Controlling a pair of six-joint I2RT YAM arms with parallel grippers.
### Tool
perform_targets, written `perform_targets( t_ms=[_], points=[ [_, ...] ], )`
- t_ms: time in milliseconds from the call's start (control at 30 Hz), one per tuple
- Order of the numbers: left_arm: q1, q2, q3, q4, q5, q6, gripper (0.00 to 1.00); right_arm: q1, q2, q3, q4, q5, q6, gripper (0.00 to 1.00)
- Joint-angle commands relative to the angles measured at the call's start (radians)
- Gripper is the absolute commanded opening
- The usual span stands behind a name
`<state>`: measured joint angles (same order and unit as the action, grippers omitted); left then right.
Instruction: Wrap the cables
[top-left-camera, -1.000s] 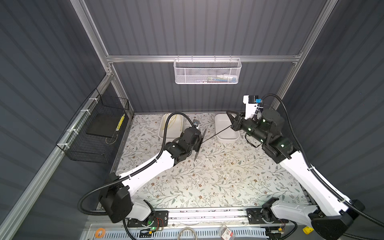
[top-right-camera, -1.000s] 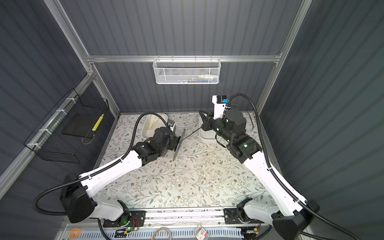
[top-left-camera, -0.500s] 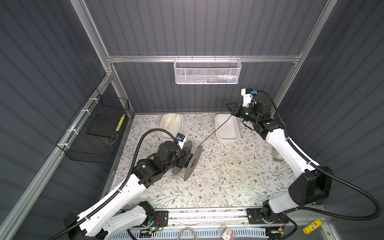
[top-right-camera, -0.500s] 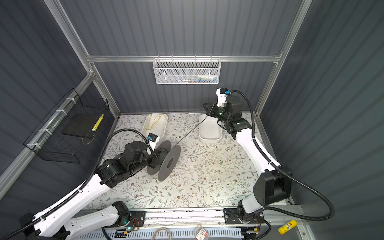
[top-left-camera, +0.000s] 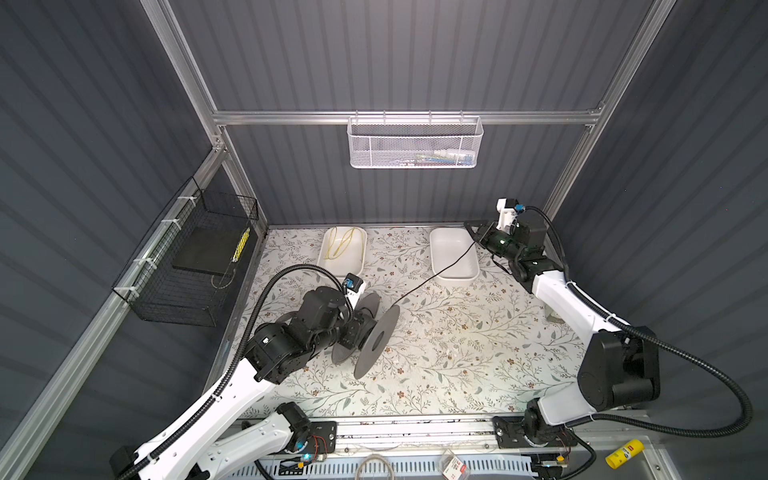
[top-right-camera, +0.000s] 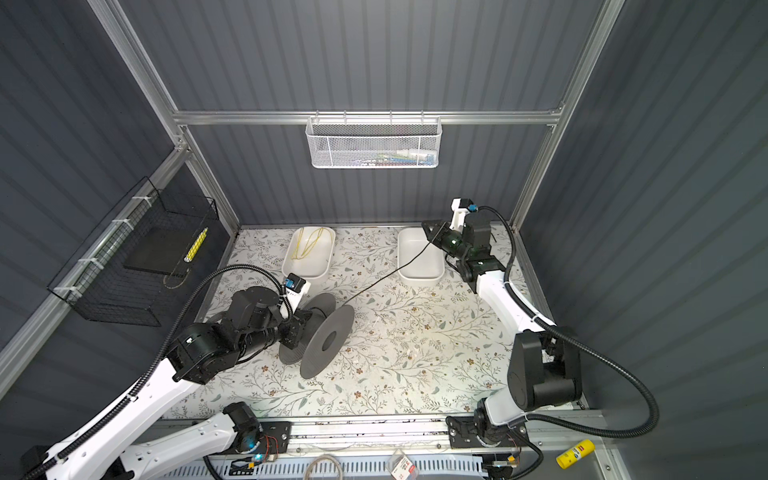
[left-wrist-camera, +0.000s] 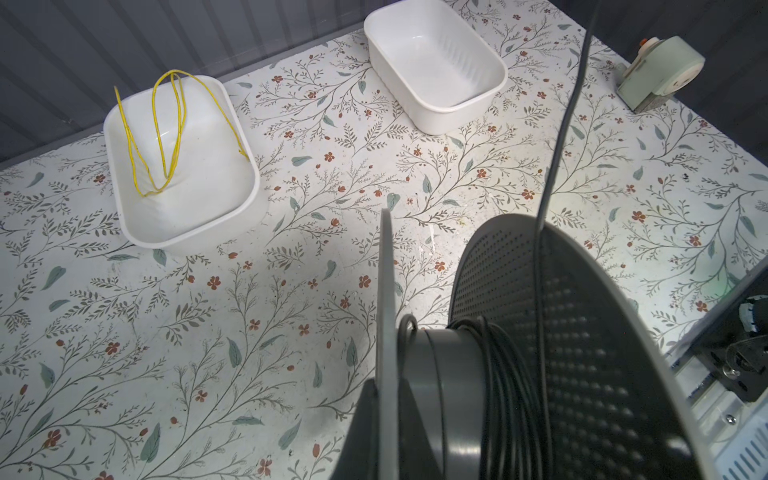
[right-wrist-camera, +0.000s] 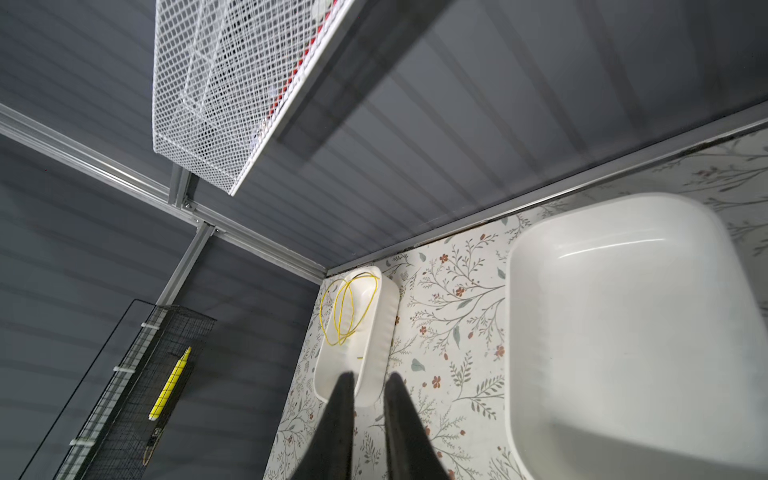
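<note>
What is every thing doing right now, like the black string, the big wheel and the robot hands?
spool, on edge, gripped at one flange.
left gripper, shut on the spool.
right gripper, jaws a little apart, nothing seen between the tips.
black cable, partly wound on the spool, the rest stretched to the right gripper.
yellow cord, loose loops in one white tray.
other white tray, empty.

Left arm (top-left-camera: 232, 386) reaches low toward the middle, wrist rolled sideways, its tool (left-wrist-camera: 386, 415) pinched shut on a spool (top-left-camera: 384, 324) flange. Right arm (top-left-camera: 569, 299) stretches to the far right corner, its raised tool (right-wrist-camera: 370, 380) pointing leftward, fingers (right-wrist-camera: 343, 399) slightly apart
</note>
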<state>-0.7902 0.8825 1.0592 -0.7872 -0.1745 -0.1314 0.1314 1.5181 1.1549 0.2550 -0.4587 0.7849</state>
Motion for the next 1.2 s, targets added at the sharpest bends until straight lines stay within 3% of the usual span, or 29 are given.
perform_targets(
  t_ms=[0, 367, 733, 800, 933, 1167],
  points=[
    [0.006, -0.021, 0.048, 0.021, 0.035, 0.01, 0.0, -0.028, -0.027, -0.017, 0.062, -0.036, 0.027, 0.18],
    [0.007, -0.011, 0.082, 0.009, 0.049, 0.011, 0.0, -0.094, -0.033, -0.086, 0.136, -0.087, 0.089, 0.25],
    [0.007, -0.001, 0.087, 0.017, 0.064, 0.008, 0.0, -0.14, -0.039, -0.141, 0.22, -0.133, 0.158, 0.25],
    [0.007, 0.004, 0.089, 0.017, 0.064, 0.007, 0.0, -0.145, -0.039, -0.148, 0.233, -0.14, 0.161, 0.19],
    [0.006, 0.008, 0.103, 0.032, 0.105, 0.0, 0.0, -0.144, -0.038, -0.155, 0.222, -0.138, 0.159, 0.0],
    [0.007, 0.057, 0.253, 0.111, 0.137, -0.064, 0.0, -0.06, -0.057, -0.256, 0.145, 0.013, 0.026, 0.0]
  ],
)
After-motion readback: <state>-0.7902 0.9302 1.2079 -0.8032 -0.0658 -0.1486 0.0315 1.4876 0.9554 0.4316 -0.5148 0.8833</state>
